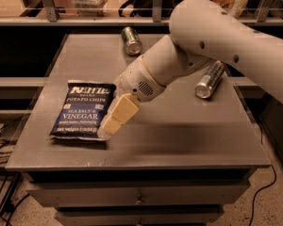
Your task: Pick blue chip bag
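The blue chip bag lies flat on the left part of the grey table, its white "Kettle Potato Chips, Vinegar" lettering facing up. My gripper, with cream-coloured fingers, hangs from the white arm and points down-left over the bag's right edge, near its lower right corner. I cannot tell whether it touches the bag. Nothing is held.
One silver-green can lies at the table's back, left of centre. A second can lies on the right side, partly behind the arm. Shelving runs along the back. Drawers sit under the table's front edge.
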`<move>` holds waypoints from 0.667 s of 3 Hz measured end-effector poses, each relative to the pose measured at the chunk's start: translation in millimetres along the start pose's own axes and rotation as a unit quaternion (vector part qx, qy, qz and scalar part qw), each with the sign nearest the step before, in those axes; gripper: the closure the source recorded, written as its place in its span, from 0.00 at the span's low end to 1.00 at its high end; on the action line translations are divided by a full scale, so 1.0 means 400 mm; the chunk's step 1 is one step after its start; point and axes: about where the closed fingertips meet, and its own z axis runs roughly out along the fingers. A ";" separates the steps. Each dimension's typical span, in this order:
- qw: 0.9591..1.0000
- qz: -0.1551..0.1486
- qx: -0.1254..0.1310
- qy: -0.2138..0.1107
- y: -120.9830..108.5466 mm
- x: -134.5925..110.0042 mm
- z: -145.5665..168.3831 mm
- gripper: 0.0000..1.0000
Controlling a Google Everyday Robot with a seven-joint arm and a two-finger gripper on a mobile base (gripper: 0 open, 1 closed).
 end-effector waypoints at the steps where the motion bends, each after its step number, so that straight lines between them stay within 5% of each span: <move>1: 1.000 -0.001 0.007 -0.015 -0.008 -0.034 0.050 0.00; 2: 0.999 -0.007 0.022 -0.030 -0.026 -0.056 0.094 0.00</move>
